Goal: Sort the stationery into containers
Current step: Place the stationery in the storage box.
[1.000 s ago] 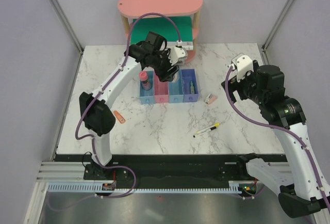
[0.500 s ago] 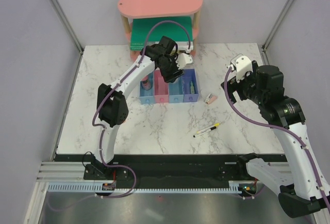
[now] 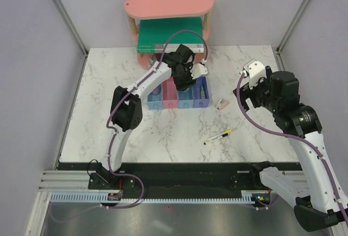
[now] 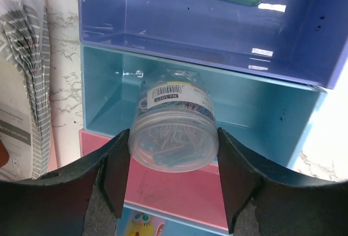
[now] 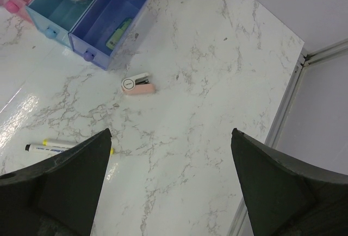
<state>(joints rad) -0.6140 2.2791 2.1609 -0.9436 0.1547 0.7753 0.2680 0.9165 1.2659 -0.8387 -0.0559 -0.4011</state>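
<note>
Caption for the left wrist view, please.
Left gripper holds a clear jar of clips over the light blue bin.

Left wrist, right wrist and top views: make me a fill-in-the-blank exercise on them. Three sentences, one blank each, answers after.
1. The left gripper holds the clear tub over a row of ____ bins.
2. The right gripper hangs above the marble with its jaws ____.
3. The pale pink stapler lies on the ____, outside the bins.

Missing words: four; open; table.
</note>
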